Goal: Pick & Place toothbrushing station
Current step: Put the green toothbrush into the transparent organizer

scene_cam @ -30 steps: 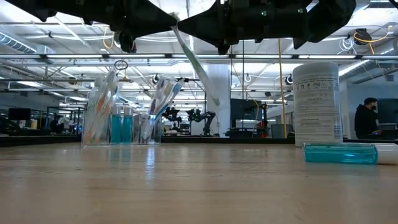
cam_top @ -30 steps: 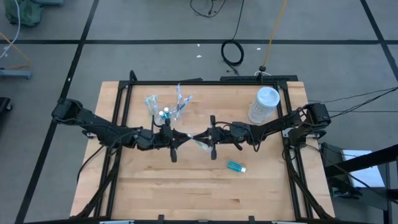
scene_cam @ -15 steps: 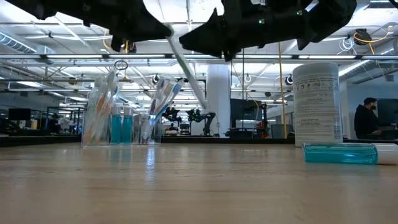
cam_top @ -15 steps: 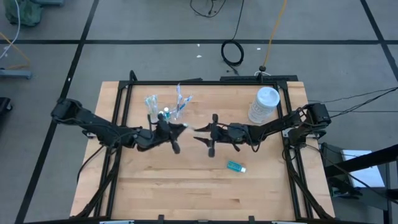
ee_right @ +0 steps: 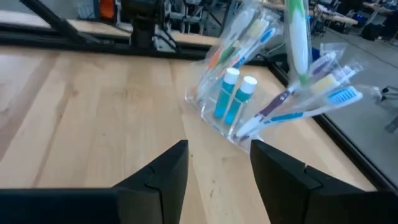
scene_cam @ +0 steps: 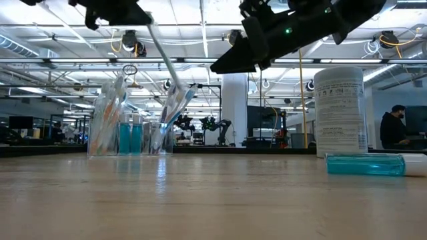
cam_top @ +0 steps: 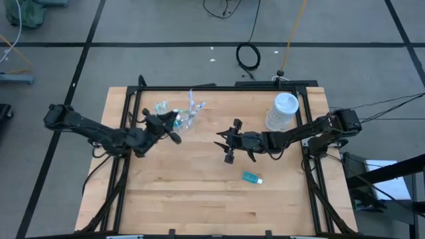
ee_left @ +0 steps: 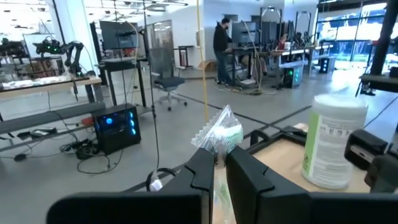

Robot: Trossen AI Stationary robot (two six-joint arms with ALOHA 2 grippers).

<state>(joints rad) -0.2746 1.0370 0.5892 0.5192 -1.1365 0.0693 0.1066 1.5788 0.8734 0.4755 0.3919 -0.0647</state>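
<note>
Left end effector — clamped on a wrapped toothbrush, raised beside the clear cup of brushes and tubes. Right end effector — fingers apart, mid-table. Loose teal tube lying nearby.

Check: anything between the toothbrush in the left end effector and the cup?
Nothing visible. The left end effector holds the wrapped toothbrush above and just beside the cup. The only crowding is the brushes already in the cup. The right end effector is open, well away mid-table.
</note>
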